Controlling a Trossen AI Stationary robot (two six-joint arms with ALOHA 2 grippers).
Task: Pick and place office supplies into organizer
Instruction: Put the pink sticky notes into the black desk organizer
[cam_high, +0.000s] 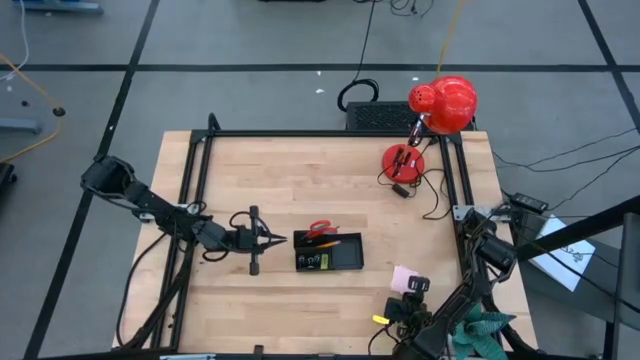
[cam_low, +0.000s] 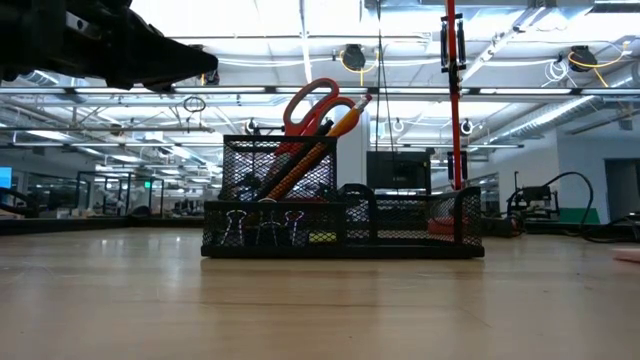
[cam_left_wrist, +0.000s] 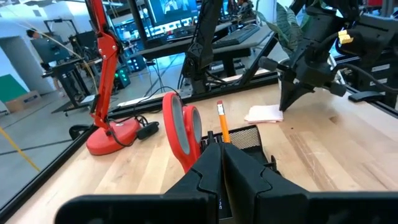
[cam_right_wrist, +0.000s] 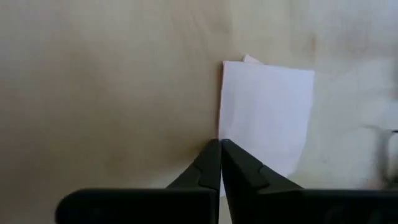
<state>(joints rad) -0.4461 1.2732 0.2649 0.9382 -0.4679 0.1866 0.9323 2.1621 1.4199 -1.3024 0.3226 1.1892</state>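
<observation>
The black mesh organizer (cam_high: 328, 256) stands mid-table. Red-handled scissors (cam_low: 310, 105) and an orange pencil (cam_low: 335, 135) stand slanted in its tall compartment. Black binder clips (cam_low: 262, 225) and a yellow-green bit (cam_low: 322, 238) lie in its low compartments. My left gripper (cam_high: 278, 240) is shut and empty, level above the table just left of the organizer, its tips near the scissors' handles (cam_left_wrist: 180, 130). The pink sticky-note pad (cam_high: 403, 277) lies flat on the table at the near right. My right gripper (cam_right_wrist: 221, 144) is shut and points down at the pad's edge. My right gripper comes from above with its fingers shut. The fingertips stand at one edge of the sticky-note pad (cam_right_wrist: 225, 127), near a corner. The pad lies flat on the table. I cannot tell whether the tips touch it.
A red desk lamp (cam_high: 442, 103) stands on its base (cam_high: 403, 160) at the far right, with a black box and cables (cam_high: 375, 115) behind the far edge. Bare wood lies around the organizer and toward the near edge.
</observation>
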